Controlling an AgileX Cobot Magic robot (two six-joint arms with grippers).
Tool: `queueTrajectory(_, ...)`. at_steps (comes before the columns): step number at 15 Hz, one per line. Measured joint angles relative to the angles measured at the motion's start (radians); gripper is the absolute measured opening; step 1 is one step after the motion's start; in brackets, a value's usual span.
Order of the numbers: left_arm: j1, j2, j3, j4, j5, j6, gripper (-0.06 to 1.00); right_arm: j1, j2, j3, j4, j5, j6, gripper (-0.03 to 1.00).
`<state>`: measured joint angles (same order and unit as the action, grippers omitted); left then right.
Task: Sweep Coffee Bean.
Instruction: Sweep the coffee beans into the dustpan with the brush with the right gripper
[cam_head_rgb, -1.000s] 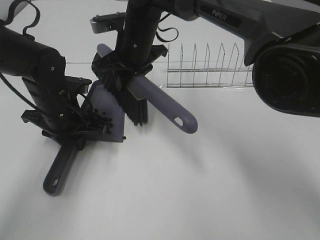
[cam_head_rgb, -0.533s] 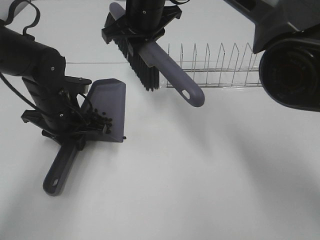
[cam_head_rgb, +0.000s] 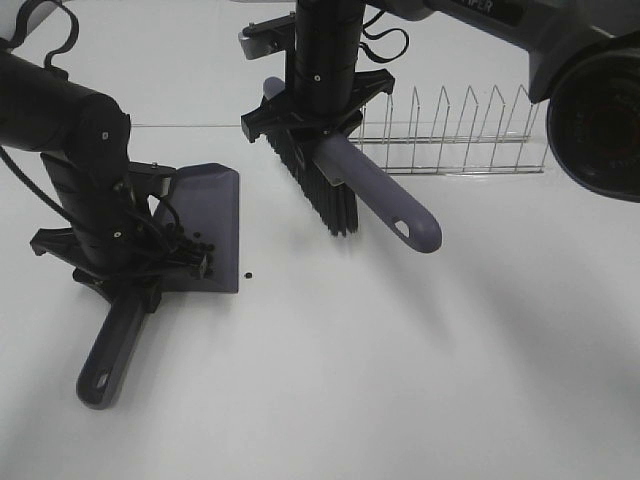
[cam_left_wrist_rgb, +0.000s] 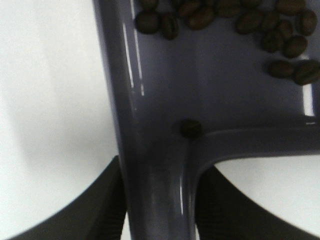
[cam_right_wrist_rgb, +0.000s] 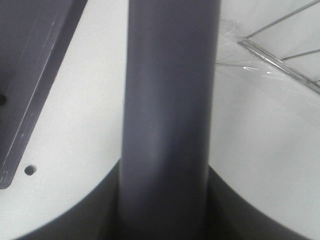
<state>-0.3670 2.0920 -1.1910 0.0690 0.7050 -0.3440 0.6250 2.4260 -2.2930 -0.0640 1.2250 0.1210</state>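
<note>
Nearest the camera: hanging-hole end of the dustpan (cam_head_rgb: 210, 215) handle, lying on the white worktop (cam_head_rgb: 400, 380). Further up the handle, L tool (cam_head_rgb: 118, 285) is pinching it from both sides; the wrist cam shows one dark finger (cam_left_wrist_rgb: 100, 205) each side of the grey-purple stem, pressed vs. it. Pan sits flat, mouth facing right, just past the L tool.

Beans (cam_head_rgb: 195, 255): most are bunched in the pan's back part, next to the L tool. In the wrist cam the cluster (cam_left_wrist_rgb: 240, 20) lies on the pan floor, w/ one bean (cam_left_wrist_rgb: 190, 128) alone in the corner where handle meets back wall. Stray bean (cam_head_rgb: 247, 273) is out on the worktop, just off the pan's right edge, not touching it.

Further back & right of the pan: brush (cam_head_rgb: 380, 195), tilted, black bristles (cam_head_rgb: 325, 190) down, handle end aimed near-right. The bristle tips are clear of the worktop. Brush is apart from the pan. R tool (cam_head_rgb: 315, 120) pinches the brush by its handle, above the bristles, gripping from both sides.

Farthest: wire rack (cam_head_rgb: 450, 140) on the worktop, behind the brush.
</note>
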Motion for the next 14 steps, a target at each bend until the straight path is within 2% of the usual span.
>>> queueTrajectory(6,-0.041,-0.015,0.041,0.000,0.008,-0.015,0.38,0.000,0.004,0.038,0.005,-0.002,0.088,0.34)
queueTrajectory(8,-0.045,-0.015,0.041,-0.001,0.010,-0.015,0.38,0.000,0.037,0.048,0.043,-0.003,0.092,0.34)
queueTrajectory(11,-0.045,-0.015,0.041,-0.002,0.010,-0.016,0.38,0.000,0.072,0.048,0.215,-0.010,0.042,0.34)
queueTrajectory(12,-0.046,-0.015,0.041,-0.002,0.010,-0.018,0.38,0.000,0.085,0.048,0.325,-0.041,0.005,0.34)
queueTrajectory(14,-0.046,-0.015,0.041,-0.002,0.010,-0.018,0.38,0.000,0.096,0.048,0.387,-0.063,-0.026,0.34)
